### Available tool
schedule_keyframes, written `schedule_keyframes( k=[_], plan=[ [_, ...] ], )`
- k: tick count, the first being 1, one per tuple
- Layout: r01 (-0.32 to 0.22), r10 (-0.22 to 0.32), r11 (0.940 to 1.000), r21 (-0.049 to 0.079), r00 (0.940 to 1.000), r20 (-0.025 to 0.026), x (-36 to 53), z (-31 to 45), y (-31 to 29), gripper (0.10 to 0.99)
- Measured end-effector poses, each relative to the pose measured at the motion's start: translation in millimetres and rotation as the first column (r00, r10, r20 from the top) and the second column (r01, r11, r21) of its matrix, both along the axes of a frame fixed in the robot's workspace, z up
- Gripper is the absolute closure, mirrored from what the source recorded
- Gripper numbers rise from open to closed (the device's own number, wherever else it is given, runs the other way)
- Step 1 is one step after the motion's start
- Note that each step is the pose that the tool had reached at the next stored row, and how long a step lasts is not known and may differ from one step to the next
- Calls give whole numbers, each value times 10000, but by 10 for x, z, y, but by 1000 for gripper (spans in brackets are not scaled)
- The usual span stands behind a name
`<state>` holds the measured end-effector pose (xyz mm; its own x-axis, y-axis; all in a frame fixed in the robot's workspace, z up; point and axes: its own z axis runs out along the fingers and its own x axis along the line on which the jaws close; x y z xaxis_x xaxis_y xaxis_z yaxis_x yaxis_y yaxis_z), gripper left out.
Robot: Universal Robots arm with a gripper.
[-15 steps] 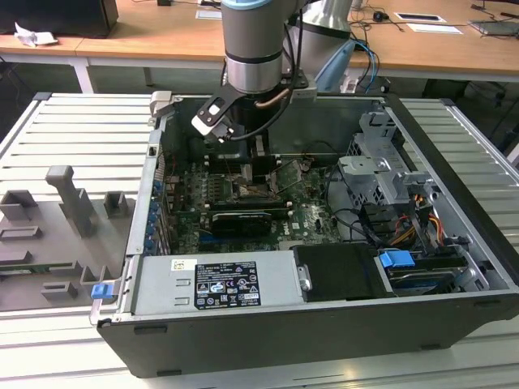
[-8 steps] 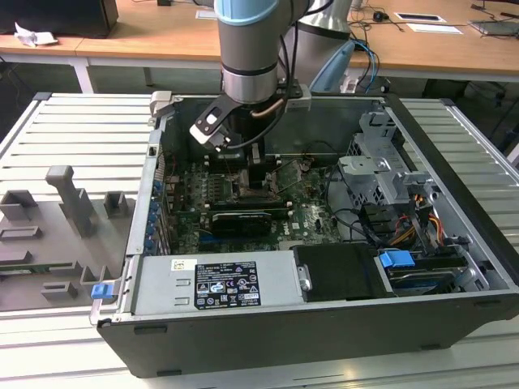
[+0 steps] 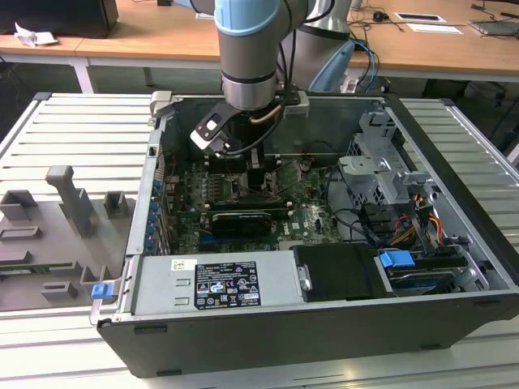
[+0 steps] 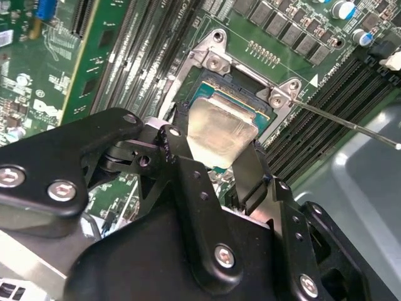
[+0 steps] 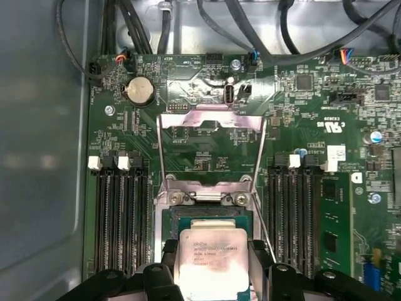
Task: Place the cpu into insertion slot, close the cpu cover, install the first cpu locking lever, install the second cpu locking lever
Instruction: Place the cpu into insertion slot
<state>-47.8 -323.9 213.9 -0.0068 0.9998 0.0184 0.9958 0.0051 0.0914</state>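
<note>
- Open computer case (image 3: 340, 336) lies on the ribbed table (image 3: 73, 130). The arm reaches in from above, and the claw (image 3: 246, 162) is low over the middle of the board.
- Room to move: the power supply (image 3: 212, 284) fills the case's near edge. The drive cage (image 3: 381, 166) and loose cables crowd the exterior view's right. The space around the claw is tight.
- Claw clenched on the cpu (image 4: 220, 125). In both wrist views a black finger (image 4: 182, 147) bears on each of two opposite edges, metal top facing up.
- The cpu is over the socket (image 4: 245, 81), with the socket's far strip uncovered. Cannot tell whether it is seated.
- First wrist view adds the cpu cover (image 5: 210, 120), standing raised on its hinge at the socket's far edge, with the board visible through its square opening. Memory slots (image 5: 119, 219) flank the socket on both sides, just beside the fingers.
- Second wrist view adds a thin wire locking lever (image 4: 344, 125) that juts free from a socket corner across the slots, unlatched.
</note>
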Motion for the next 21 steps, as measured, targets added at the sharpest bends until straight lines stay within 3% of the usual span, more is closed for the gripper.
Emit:
schedule_keyframes(
  k=[14,21],
  plan=[
    [303,-303,9995,-1,9995,-1,9,-129,32,557],
    [312,-312,9995,0,9995,-1,9,-132,33,545]
  ],
)
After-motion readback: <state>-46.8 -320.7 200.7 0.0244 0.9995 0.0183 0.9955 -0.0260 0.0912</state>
